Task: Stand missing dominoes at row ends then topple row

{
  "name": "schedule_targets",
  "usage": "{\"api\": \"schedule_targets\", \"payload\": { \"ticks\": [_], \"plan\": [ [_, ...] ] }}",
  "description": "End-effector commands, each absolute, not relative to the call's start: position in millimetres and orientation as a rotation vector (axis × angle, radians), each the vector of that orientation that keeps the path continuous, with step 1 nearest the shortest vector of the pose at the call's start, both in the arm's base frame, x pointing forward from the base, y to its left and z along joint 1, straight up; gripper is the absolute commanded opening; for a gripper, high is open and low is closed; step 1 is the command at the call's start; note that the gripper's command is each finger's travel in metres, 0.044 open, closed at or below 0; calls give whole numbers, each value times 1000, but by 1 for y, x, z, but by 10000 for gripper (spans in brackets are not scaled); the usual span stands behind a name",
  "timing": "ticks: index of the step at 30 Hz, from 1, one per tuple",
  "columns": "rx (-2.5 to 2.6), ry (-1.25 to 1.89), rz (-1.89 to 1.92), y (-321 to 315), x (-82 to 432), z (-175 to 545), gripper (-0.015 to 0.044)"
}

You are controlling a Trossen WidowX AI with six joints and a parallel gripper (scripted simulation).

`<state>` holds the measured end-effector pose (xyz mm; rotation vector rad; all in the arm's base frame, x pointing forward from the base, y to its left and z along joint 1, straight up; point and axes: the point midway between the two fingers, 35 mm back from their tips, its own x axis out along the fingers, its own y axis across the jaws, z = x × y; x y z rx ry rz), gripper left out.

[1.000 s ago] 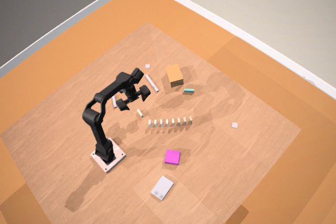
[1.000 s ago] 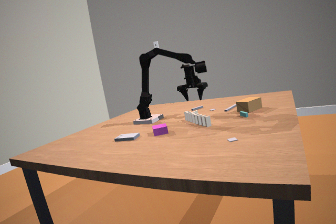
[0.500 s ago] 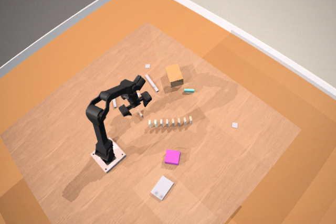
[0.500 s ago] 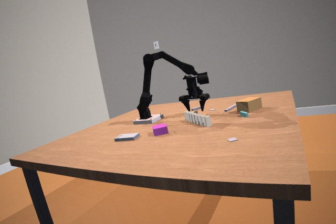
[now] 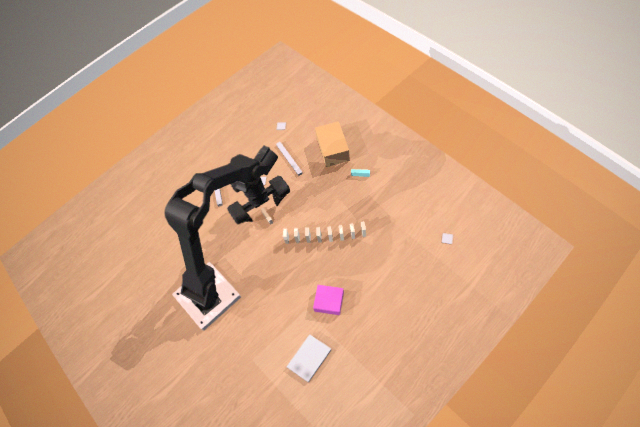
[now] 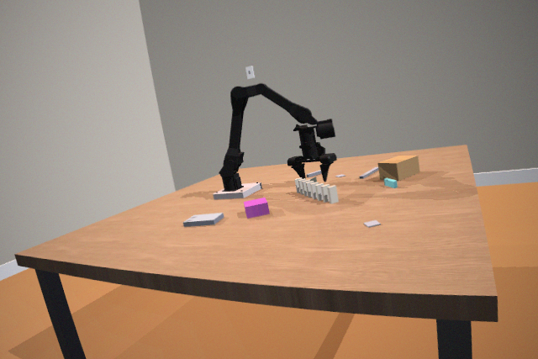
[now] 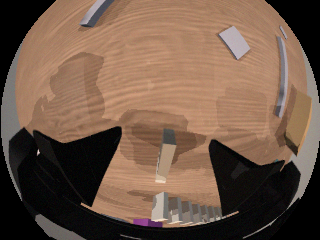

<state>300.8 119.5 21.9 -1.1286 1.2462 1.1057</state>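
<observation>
Several cream dominoes (image 5: 318,232) (image 6: 332,194) (image 7: 160,206) stand upright in an evenly spaced row. One loose cream domino (image 5: 267,216) (image 7: 166,156) lies on the table beyond the row's left end in the top view; in the exterior view it is mostly hidden. My gripper (image 5: 263,210) (image 6: 313,179) (image 7: 167,138) is open and empty, pointing down low over the loose domino. In the wrist view the domino shows between the two fingers, with the row's near end just below it. No contact shows.
A cyan block (image 5: 360,172) (image 6: 390,182) lies near the orange-brown box (image 5: 331,139) (image 6: 406,168). A magenta block (image 5: 328,299) (image 6: 256,208) and a grey-white slab (image 5: 309,356) (image 6: 203,219) lie on the other side of the row. Thin grey bars (image 5: 288,158) (image 7: 283,75) lie beyond the gripper.
</observation>
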Motion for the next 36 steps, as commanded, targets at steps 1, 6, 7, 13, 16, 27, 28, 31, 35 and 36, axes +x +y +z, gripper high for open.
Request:
{"api": "schedule_targets", "payload": {
  "ticks": [1,6,7,13,16,27,28,31,35,36],
  "plan": [
    [-1125,1246,1106,120,301,21,361],
    [-1125,1246,1106,120,301,21,230],
    [-1125,1246,1106,120,301,21,204],
    [-1125,1246,1106,120,301,21,46],
    [-1125,1246,1106,120,301,21,30],
    [-1125,1245,1106,122,304,81,30],
    [-1125,1245,1106,122,304,94,30],
    [-1125,1245,1105,123,306,129,30],
    [-1125,1245,1105,123,306,136,30],
    [-1125,1245,1105,123,306,136,30]
  ]
}}
